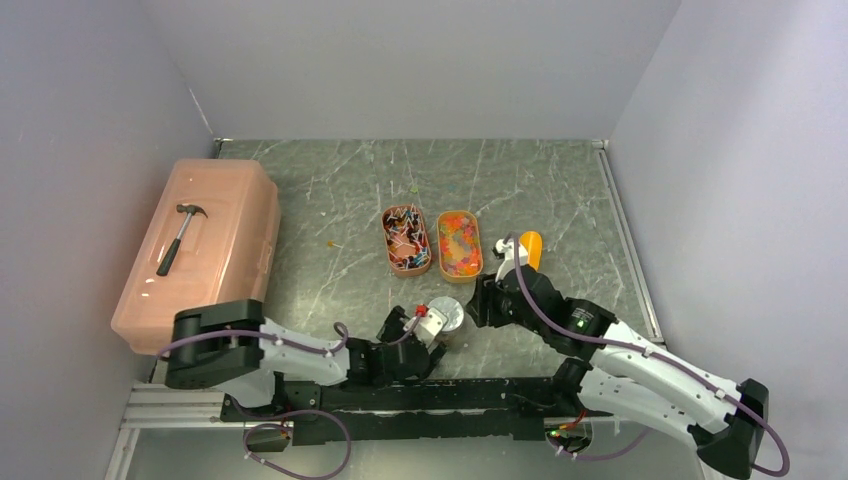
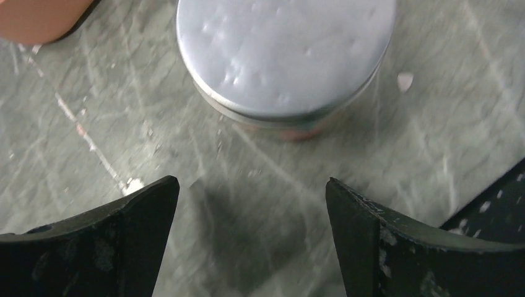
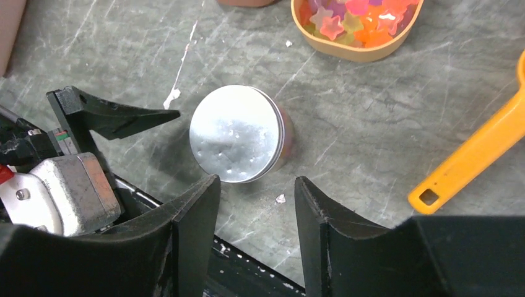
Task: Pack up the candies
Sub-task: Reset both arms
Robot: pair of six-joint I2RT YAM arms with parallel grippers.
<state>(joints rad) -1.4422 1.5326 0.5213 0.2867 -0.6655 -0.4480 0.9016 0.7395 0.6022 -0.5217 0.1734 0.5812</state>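
Note:
The candies lie in two oval orange trays: ones on white sticks in the left tray, glossy ones point(image 1: 459, 243) in the right. The right wrist view shows star-shaped candies point(image 3: 350, 18) in a tray at the top. A small jar point(image 1: 447, 315) with a silver lid point(image 3: 238, 133) stands near the front edge. My left gripper point(image 1: 430, 328) is open just left of the jar point(image 2: 285, 55), nothing between its fingers point(image 2: 252, 185). My right gripper point(image 1: 483, 302) is open just right of the jar, and only bare table shows between its fingers point(image 3: 257, 182).
A yellow-orange scoop point(image 1: 528, 248) lies right of the trays, its handle point(image 3: 477, 154) near my right gripper. A pink plastic box point(image 1: 200, 245) with a hammer point(image 1: 180, 238) on top sits at the far left. Walls close in the table on three sides.

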